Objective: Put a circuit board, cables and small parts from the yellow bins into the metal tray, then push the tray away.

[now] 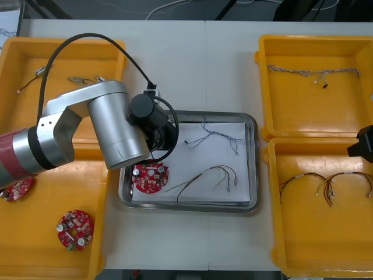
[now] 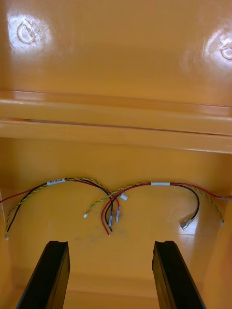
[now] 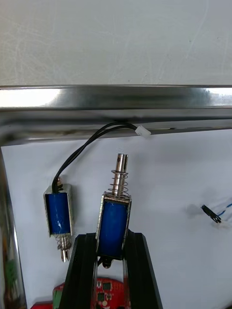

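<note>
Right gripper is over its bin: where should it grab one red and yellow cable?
I'd grip the red and yellow cable at its white-labelled arch, right gripper coming straight down, open, straddling the wire. There it lies alone on the yellow bin floor; nearer the middle both cables cross.

Four yellow bins: two at left (image 1: 11, 58) (image 1: 35, 248), two at right (image 1: 315, 111) (image 1: 315, 233). Two metal trays: one at centre, one partly in view at upper left. Three red circuit boards (image 1: 150, 177) (image 1: 74, 229) (image 1: 16, 189). Five cables: two at centre (image 1: 220, 137) (image 1: 204, 174), one upper right (image 1: 312, 72), two lower right (image 1: 294, 179) (image 1: 352, 176). Five small metal parts: three upper left (image 1: 41, 71) (image 1: 76, 80) (image 1: 100, 77), two in the centre tray (image 3: 58, 212) (image 3: 114, 222).
</note>
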Controlling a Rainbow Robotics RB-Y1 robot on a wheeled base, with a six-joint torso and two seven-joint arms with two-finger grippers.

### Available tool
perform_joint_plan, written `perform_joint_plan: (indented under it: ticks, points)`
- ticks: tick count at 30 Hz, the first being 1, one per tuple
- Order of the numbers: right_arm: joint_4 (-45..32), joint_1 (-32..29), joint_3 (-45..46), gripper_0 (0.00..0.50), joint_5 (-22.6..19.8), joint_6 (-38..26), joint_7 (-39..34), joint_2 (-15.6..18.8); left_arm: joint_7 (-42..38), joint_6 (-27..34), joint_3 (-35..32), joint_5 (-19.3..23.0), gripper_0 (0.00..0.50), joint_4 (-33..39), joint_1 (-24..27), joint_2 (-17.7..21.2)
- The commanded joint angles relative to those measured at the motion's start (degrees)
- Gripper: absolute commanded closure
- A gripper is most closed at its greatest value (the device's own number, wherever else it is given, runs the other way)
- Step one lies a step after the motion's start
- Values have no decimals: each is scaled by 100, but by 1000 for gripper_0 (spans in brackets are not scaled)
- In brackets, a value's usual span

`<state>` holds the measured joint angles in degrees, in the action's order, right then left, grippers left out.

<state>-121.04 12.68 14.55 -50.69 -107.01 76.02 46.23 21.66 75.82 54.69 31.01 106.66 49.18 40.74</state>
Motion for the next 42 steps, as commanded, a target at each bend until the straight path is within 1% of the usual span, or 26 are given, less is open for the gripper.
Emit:
perform_joint_plan:
  ticks: [1,5,15,16,17,18,19,20,21,22,23,24,25,26,31,36,39,42]
  points:
    - [-156,-64,162,0,42,40,115,193,-505,-226,226,-201,500,-198,285,-189]
    - [-156,-64,162,0,42,40,115,193,-514,-323,287,-219,500,-348,285,-215]
    - [-156,-64,162,0,42,40,115,193,-611,-314,287,-219,497,-322,285,-277]
    - [-156,-64,162,0,42,40,115,193,-619,-323,287,-219,459,-322,285,-268]
    - [-156,-64,162,0,42,40,115,193,-637,-314,287,-219,375,-304,285,-268]
    - [-156,-64,162,0,42,40,115,193,-655,-314,287,-236,306,-286,285,-277]
    - [-156,-64,162,0,42,40,115,193,-663,-314,287,-236,267,-278,285,-277]
    - [-156,-64,162,0,42,40,115,193,-681,-314,287,-245,185,-269,285,-277]
    - [-156,-64,162,0,42,40,115,193,-698,-296,287,-245,129,-260,285,-277]
    - [-156,-64,162,0,42,40,115,193,-716,-270,287,-254,85,-234,285,-277]
    - [-156,-64,162,0,42,40,115,193,-725,-252,287,-254,65,-225,285,-277]
    - [-156,-64,162,0,42,40,115,193,-742,-235,287,-254,30,-207,285,-277]
    - [-156,-64,162,0,42,40,115,193,-742,-226,287,-254,12,-190,285,-268]
    - [-156,-64,162,0,42,40,115,193,-769,-200,270,-254,0,-163,285,-268]
    - [-156,-64,162,0,42,40,115,193,-813,-77,208,-236,0,-49,285,-259]
    - [-156,-64,162,0,42,40,115,193,-725,574,-161,10,0,267,285,-233]
    - [-174,-38,65,0,-134,32,106,123,-681,829,-354,151,0,434,285,-180]
    - [-271,103,39,0,-433,-74,54,185,-637,1075,-618,326,0,610,285,-110]
